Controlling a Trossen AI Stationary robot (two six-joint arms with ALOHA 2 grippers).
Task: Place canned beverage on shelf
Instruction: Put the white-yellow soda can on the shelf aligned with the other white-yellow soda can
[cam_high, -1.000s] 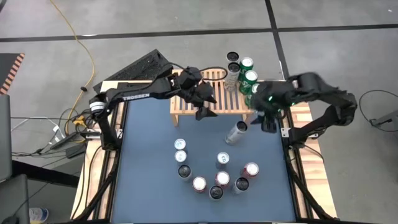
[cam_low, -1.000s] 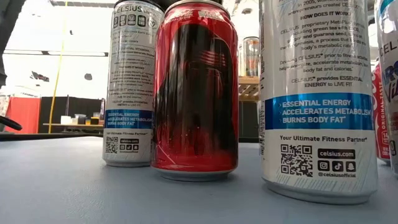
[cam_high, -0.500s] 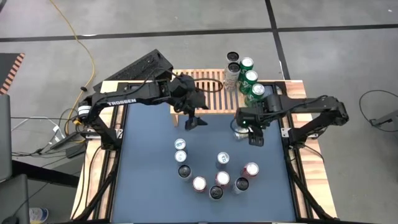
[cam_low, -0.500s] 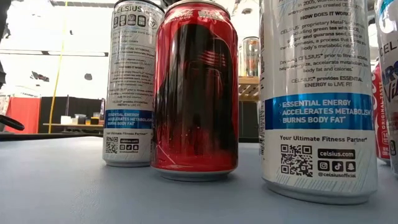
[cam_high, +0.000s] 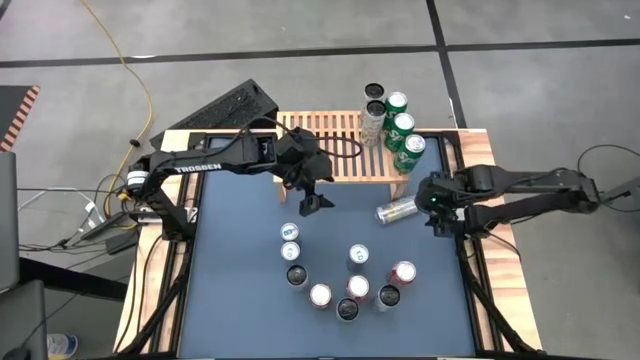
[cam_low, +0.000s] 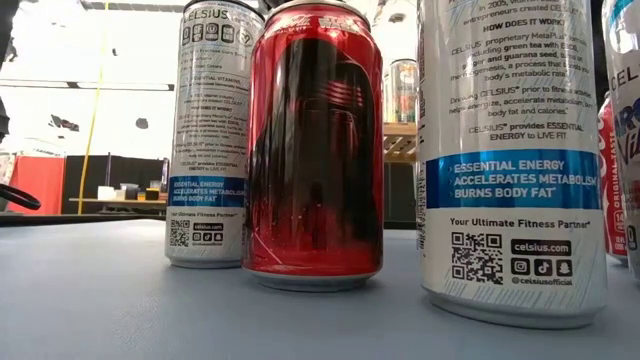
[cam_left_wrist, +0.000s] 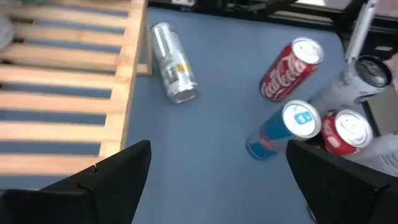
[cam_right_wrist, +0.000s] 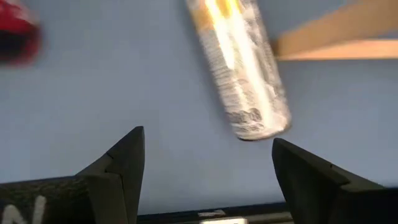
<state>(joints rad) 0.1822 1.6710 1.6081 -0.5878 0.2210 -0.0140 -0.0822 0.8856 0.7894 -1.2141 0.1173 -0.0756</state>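
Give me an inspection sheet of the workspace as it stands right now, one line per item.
Surface: blue mat in a wooden table frame, no spills seen.
Job's things: slatted shelf at the far edge, five cans standing at its right end; one silver can lying on its side on the mat by the shelf's right leg; nine cans upright near the mat's front.
Clutter: nothing seen.
Grippers: left tool open, above the mat just in front of the shelf, empty; right tool open, beside the fallen can, not holding it.
Cables: yellow cord and grey leads on the floor at left.
Surroundings: a keyboard behind the table; no people seen.
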